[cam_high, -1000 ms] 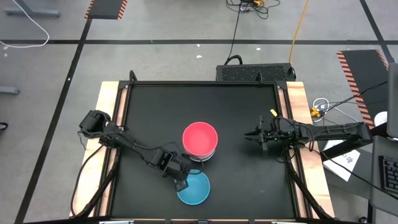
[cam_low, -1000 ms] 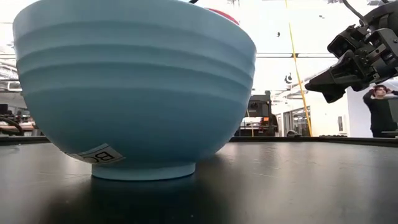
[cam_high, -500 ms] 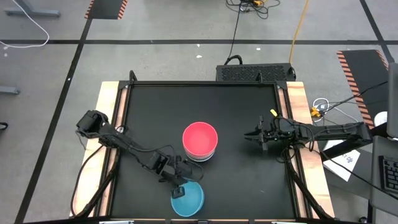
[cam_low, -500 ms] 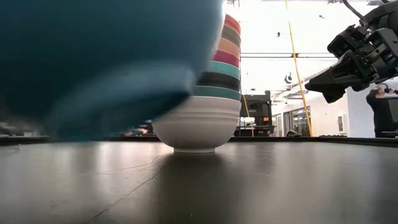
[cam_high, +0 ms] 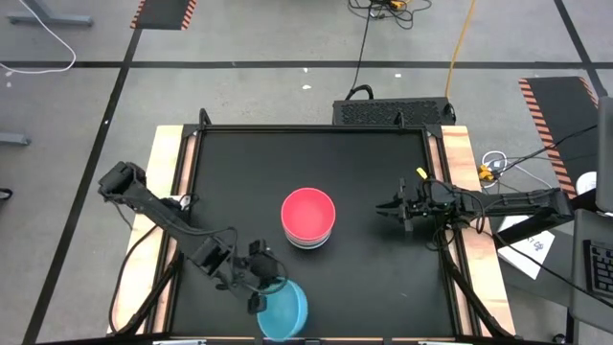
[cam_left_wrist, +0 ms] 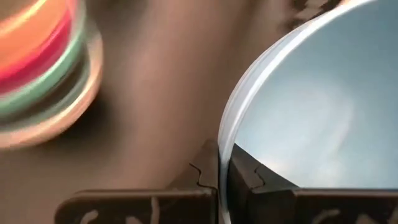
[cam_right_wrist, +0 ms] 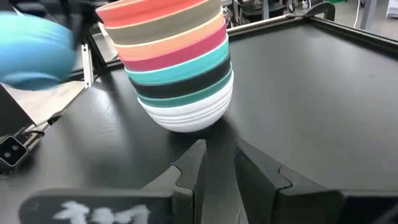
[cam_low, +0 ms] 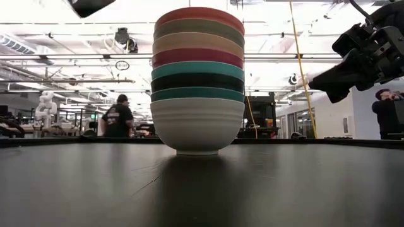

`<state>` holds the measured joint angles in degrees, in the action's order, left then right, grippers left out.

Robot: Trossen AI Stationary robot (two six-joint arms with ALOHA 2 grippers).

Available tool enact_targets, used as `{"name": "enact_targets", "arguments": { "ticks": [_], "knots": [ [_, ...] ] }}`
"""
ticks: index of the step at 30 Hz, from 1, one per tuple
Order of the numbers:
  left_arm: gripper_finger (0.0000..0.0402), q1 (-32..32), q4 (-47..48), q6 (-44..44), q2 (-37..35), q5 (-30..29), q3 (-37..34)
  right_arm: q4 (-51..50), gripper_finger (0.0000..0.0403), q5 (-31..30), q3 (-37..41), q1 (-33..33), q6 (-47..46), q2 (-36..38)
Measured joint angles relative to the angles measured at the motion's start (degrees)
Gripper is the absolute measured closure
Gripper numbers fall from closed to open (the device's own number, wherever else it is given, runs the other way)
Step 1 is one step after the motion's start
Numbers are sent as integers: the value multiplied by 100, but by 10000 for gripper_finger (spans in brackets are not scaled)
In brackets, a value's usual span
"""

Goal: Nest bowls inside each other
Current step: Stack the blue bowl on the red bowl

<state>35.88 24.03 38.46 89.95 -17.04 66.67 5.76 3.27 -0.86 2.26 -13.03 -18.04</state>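
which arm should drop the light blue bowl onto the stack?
Left. Its tool is already shut on the light blue bowl rim near the table's front edge. The right tool is empty, beside the stack.

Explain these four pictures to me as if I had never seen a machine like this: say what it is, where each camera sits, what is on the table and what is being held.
This is a robot with two dark arms at a black table, each ending in a two-finger gripper. One picture looks straight down from above, one looks level across the tabletop, and two come from cameras on the wrists. In the middle stands a stack of bowls, nested, red on top and white at the bottom. The left gripper, near the table's front edge, has its jaws shut on the rim of a light blue bowl, apparently lifted off the table, as the level view shows nothing of it. The right gripper waits beside the stack, jaws open, holding nothing.
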Motion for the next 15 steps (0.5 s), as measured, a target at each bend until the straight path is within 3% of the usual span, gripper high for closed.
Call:
{"name": "enact_targets", "arguments": {
  "ticks": [5, 9, 15],
  "knots": [
    [397, 125, 1046, 609, -6, -407, -4, 0, 330, 0, 0, 1, -105, 2],
    [397, 287, 1236, 605, -84, -727, -5, 0, 330, -5, 0, 0, -105, 2],
    [397, 726, 1786, 628, -792, -2030, -9, 0, 330, -18, 0, 2, -121, 2]
  ]
}}
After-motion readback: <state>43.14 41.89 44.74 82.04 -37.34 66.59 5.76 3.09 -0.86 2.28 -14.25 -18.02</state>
